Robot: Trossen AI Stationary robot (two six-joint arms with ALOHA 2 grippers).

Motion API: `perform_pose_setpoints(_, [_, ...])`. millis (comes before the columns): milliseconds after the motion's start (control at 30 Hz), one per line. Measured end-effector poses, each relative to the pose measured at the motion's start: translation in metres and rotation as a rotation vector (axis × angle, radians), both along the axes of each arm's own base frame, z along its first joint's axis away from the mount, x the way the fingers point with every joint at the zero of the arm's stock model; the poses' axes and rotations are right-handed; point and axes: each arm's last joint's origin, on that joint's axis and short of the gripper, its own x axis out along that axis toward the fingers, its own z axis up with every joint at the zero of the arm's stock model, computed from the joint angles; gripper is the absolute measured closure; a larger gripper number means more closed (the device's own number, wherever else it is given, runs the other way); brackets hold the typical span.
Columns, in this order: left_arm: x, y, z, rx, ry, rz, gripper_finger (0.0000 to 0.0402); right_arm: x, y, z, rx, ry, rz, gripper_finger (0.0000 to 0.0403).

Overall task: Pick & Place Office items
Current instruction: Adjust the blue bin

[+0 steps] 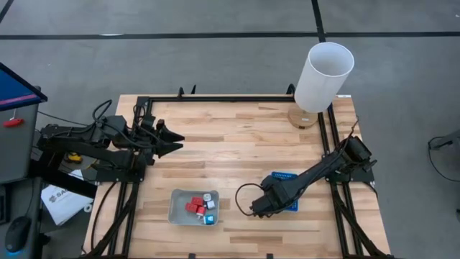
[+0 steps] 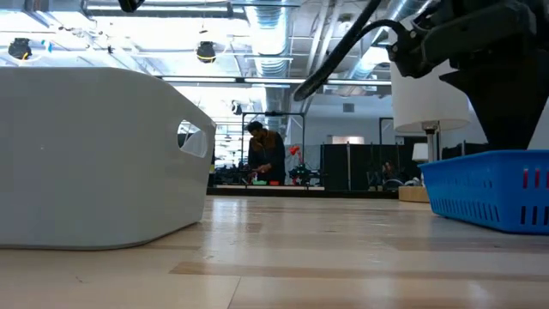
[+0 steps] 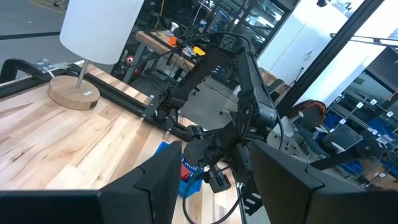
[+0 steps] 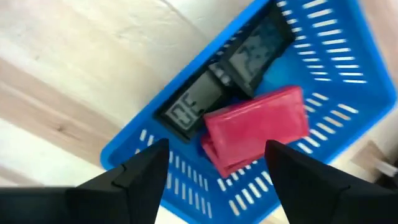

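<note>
from above, the right claw (image 1: 260, 205) hangs over the near-left end of the blue tray (image 1: 282, 175) on the desk (image 1: 230, 137). left of that tray, a grey tray (image 1: 177, 208) holds red blocks (image 1: 194, 207) and small white and cyan bits. the left claw (image 1: 172, 142) waits far off, fingers spread. in the right wrist view, the claw's fingers stand wide and empty above a red block (image 4: 255, 127) lying against two flat black rectangles (image 4: 227, 74) inside the blue tray.

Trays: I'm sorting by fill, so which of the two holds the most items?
The grey tray, left of the blue tray: it holds a cluster of red, white and cyan pieces, while the blue one shows only a red block and two black rectangles.
</note>
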Motion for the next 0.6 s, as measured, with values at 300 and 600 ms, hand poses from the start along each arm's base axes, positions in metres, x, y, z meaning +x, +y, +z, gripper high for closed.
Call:
perform_pose_setpoints(300, [0.0,0.0,0.0,0.0,-0.001,0.003,0.0215,0.007,0.004,-0.004,0.055,-0.074,0.026,0.0145])
perform_pose_setpoints(600, [0.0,0.0,0.0,0.0,0.0,0.018,0.0215,0.015,0.012,-0.004,0.139,-0.146,0.072,0.0145])
